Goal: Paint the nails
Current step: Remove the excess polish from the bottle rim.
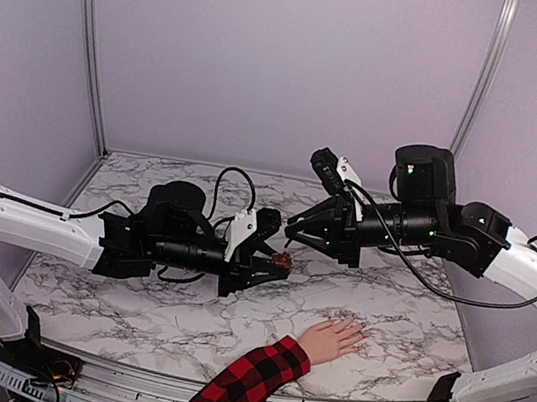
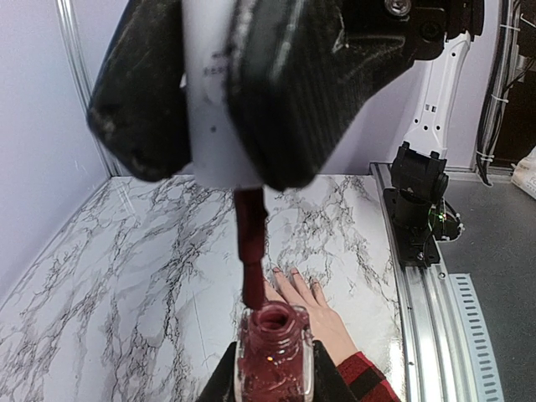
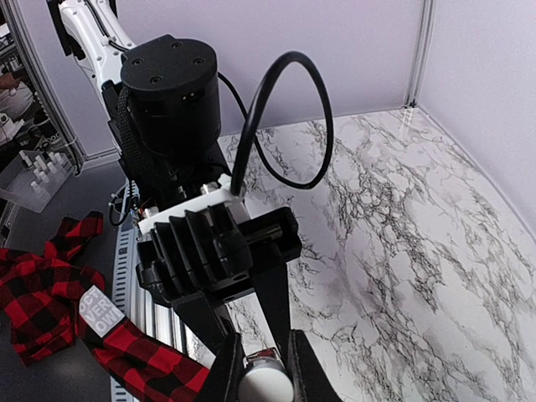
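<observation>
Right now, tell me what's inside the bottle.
Dark red polish shows through the bottle glass and coats its open neck. The brush hangs just short of the rim; its tip is not inside.

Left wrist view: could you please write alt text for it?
The right gripper holds a white cap whose brush hangs just outside the mouth of an open dark-red polish bottle held by the left gripper. Behind, a pale hand in a plaid sleeve lies on the marble table.

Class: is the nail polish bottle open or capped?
Open: the bottle has a bare neck; the white cap, brush attached, is above it.
</observation>
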Robot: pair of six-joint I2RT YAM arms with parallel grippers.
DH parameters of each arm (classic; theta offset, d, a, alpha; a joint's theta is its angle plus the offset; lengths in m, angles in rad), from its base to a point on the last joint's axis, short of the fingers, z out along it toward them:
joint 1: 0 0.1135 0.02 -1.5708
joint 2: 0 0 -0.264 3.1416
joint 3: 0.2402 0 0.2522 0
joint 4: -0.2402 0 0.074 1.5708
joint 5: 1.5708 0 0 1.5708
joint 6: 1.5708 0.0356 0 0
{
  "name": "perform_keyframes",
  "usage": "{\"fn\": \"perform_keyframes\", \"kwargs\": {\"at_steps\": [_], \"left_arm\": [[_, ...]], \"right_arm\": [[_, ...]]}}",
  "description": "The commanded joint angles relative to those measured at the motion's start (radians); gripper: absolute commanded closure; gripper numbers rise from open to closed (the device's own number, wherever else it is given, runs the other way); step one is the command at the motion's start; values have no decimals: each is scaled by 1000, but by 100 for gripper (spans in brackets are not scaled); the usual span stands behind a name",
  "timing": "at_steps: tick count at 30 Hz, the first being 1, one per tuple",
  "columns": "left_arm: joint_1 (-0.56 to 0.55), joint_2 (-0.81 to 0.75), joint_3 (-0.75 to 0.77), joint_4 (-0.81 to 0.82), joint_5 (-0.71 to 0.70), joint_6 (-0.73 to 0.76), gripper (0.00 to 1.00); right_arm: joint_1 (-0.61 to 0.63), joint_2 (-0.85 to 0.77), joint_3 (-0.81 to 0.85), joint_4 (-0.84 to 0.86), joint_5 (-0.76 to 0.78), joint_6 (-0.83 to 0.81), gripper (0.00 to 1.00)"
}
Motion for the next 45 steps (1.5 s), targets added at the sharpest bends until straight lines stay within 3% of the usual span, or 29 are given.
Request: {"fn": "perform_keyframes", "kwargs": {"at_steps": [1,45], "left_arm": [[1,-21,3,13,-6,-2,100],[12,-19,-10,67,55,-22,100]], "right_arm": [[2,-7,8,-3,0,2,100],[2,8,7,17,-14,3,100]]}}
